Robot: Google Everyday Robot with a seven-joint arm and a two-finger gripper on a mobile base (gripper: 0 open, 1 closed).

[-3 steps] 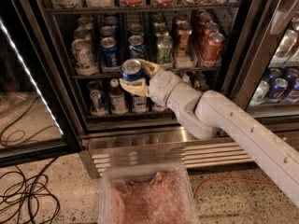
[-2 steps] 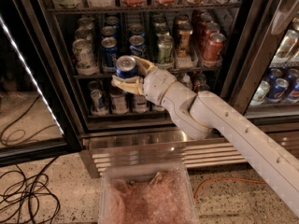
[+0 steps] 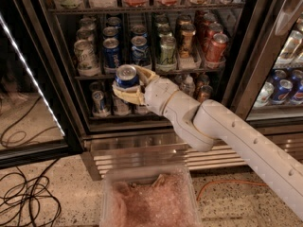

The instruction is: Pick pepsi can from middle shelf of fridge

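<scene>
Camera view: the gripper was closed around 1 pepsi can, which stood upright between its fingers, long axis vertical, silver top showing, just outside the fridge.

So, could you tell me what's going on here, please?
The robot's claw is shut on the pepsi can, holding it in front of the open fridge, just below the front edge of the middle shelf. The can looks clear of the rows. A clear bin sits on the floor below.
</scene>
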